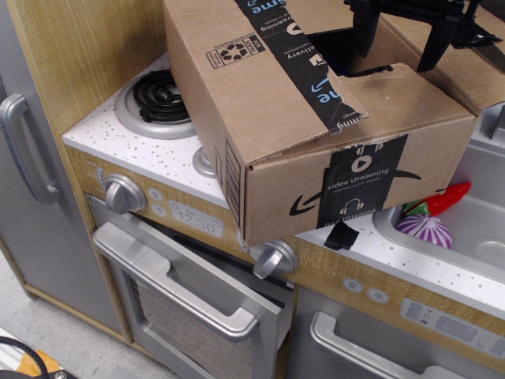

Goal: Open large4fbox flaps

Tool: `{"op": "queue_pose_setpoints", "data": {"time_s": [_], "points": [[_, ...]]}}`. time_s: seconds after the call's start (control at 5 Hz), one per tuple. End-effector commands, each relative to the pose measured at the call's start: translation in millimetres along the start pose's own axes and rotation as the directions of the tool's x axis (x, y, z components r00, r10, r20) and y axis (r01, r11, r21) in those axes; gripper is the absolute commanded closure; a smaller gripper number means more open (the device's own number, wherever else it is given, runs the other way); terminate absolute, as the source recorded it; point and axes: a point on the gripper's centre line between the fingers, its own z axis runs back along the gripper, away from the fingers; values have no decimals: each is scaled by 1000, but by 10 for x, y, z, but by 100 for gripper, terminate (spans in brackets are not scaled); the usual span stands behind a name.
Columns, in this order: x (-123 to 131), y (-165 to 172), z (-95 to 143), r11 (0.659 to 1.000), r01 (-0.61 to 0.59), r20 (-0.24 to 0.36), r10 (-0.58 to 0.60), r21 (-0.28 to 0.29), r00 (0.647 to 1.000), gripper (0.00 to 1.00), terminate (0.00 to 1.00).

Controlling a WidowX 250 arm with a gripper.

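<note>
The large4fbox (284, 150) is a big brown cardboard box on the toy kitchen counter, overhanging its front edge. Black tape printed "video streaming" (359, 185) runs down its front. The near flap (260, 87), crossed by black tape, lies flat with a torn edge. Another flap (461, 75) at the right is folded outward. A dark gap (339, 49) shows between them. My black gripper (401, 43) hangs above this gap at the top right. It is open and holds nothing, with its fingers (365, 35) spread apart.
A stove burner (158, 99) sits left of the box. Two silver knobs (122, 193) (272, 257) and an oven door handle (185, 296) are below. The sink (481, 193) at the right holds a red toy pepper (443, 199) and a purple-white toy (424, 230). A grey fridge handle (20, 150) is far left.
</note>
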Motion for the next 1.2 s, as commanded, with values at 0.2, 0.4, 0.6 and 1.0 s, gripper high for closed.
{"op": "queue_pose_setpoints", "data": {"time_s": [0.2,0.4,0.6,1.0], "points": [[-25,8,-76,1000,2,-12,-2,-14,1000,0,0],[-43,33,-156,1000,4,-30,-4,0,1000,0,0],[-52,71,-157,998,13,-74,-9,60,997,0,0],[-150,238,-51,989,57,-130,-40,135,991,0,0]]}}
